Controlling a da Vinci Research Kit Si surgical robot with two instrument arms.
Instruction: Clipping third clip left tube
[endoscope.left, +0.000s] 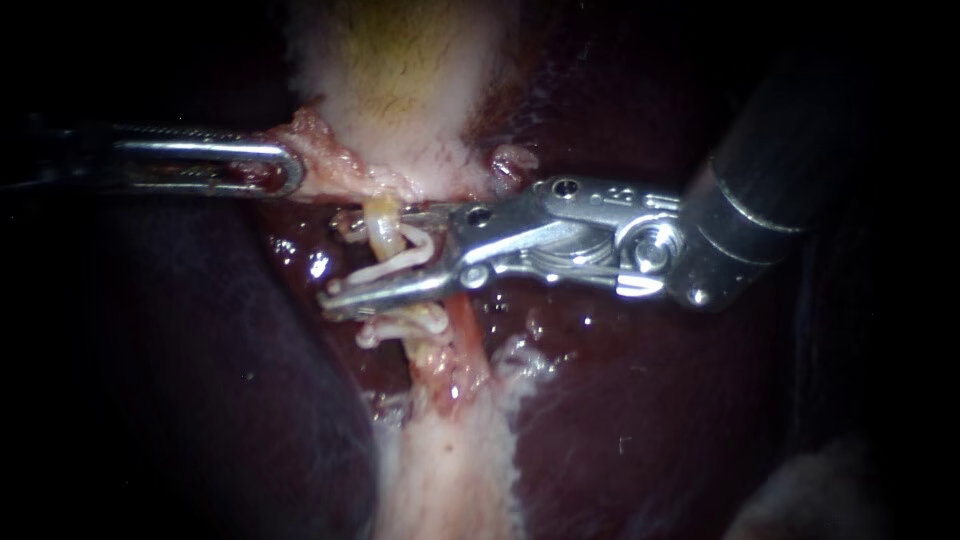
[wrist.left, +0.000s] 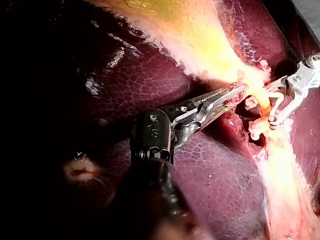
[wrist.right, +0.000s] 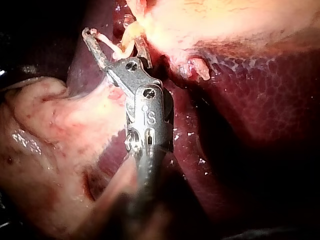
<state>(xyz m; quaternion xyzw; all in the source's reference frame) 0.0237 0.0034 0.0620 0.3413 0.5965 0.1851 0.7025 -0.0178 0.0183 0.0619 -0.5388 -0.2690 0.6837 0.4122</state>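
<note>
Reference landmark: the left tube (endoscope.left: 383, 225), a pale yellow strand running down from the gallbladder (endoscope.left: 400, 80) at the centre of the endoscope view.

Left of the left tube: the left instrument (endoscope.left: 285, 168) enters level from the side; its jaws are clenched on a fold of pink tissue (endoscope.left: 325, 160) at the gallbladder's lower edge, just up and left of the tube; the left wrist view shows red tissue pinched between the two toothed jaws.

At the left tube: a white clip (endoscope.left: 412, 250) crosses the tube; the right instrument (endoscope.left: 345, 258) straddles the tube here, one jaw above the clip and one below; the jaws stand apart and carry the clip between them; the right wrist view shows the clip running from one jaw tip back toward the hinge, with the tube passing through the opening.

Below that on the left tube: a lower clip (endoscope.left: 405, 325) sits clear of the jaws.

Right of the left tube: the right tube (endoscope.left: 466, 320), orange-red, lies just beside it; the right instrument's shaft leaves toward the upper right over dark liver (endoscope.left: 650, 400).
</note>
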